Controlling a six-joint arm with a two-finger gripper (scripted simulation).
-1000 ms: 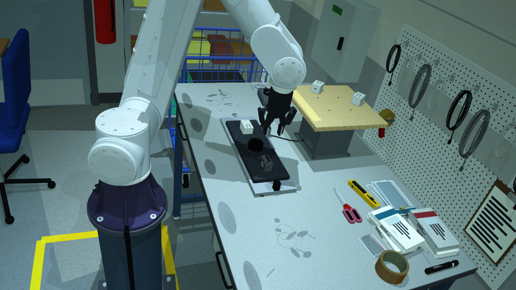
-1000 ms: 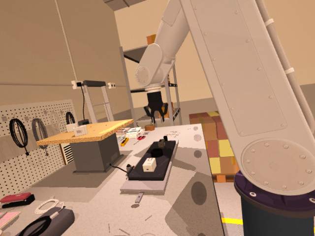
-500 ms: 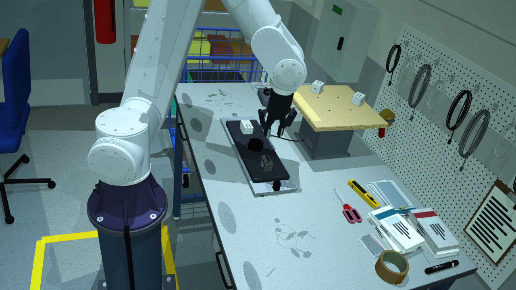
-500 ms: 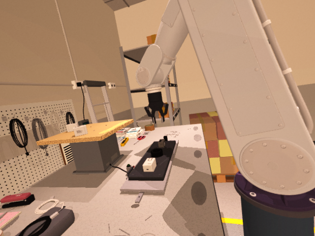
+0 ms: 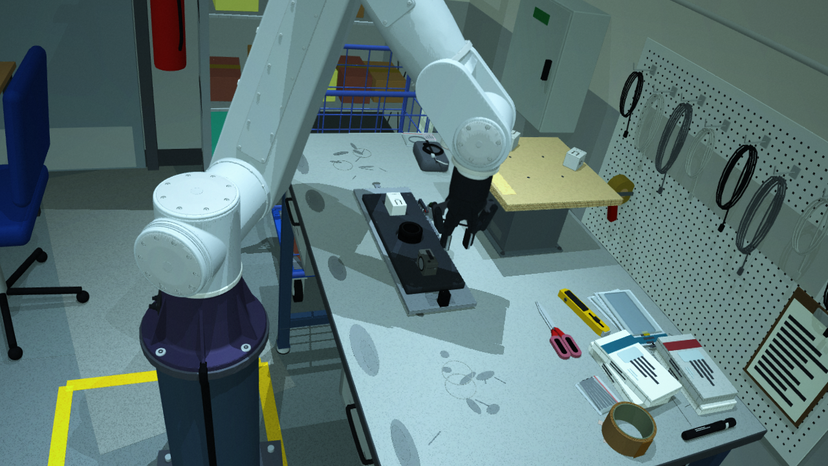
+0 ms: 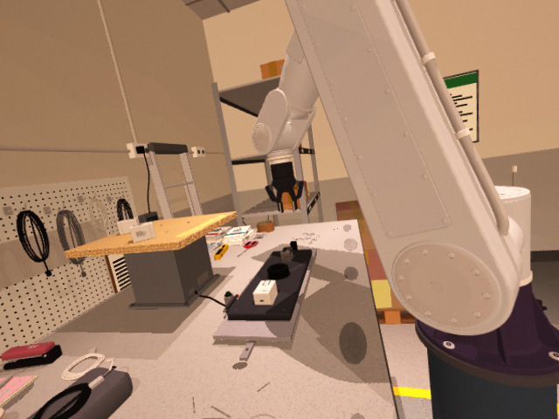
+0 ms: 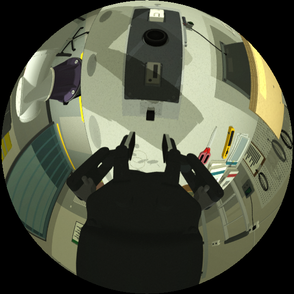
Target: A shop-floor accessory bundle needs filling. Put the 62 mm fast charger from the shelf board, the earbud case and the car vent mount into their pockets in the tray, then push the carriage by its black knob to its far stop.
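My gripper hangs in the air above the bench, open and empty. It is past the knob end of the black tray. The tray sits on a grey carriage. A white fast charger stands in the tray's end pocket. The black round earbud case sits in the middle pocket. The car vent mount sits in the other end pocket. The black knob stands on the carriage beyond the mount.
The raised shelf board overhangs the bench beside the tray, with white chargers on it. Scissors, a yellow knife, booklets and a tape roll lie farther along. A pegboard lines the wall.
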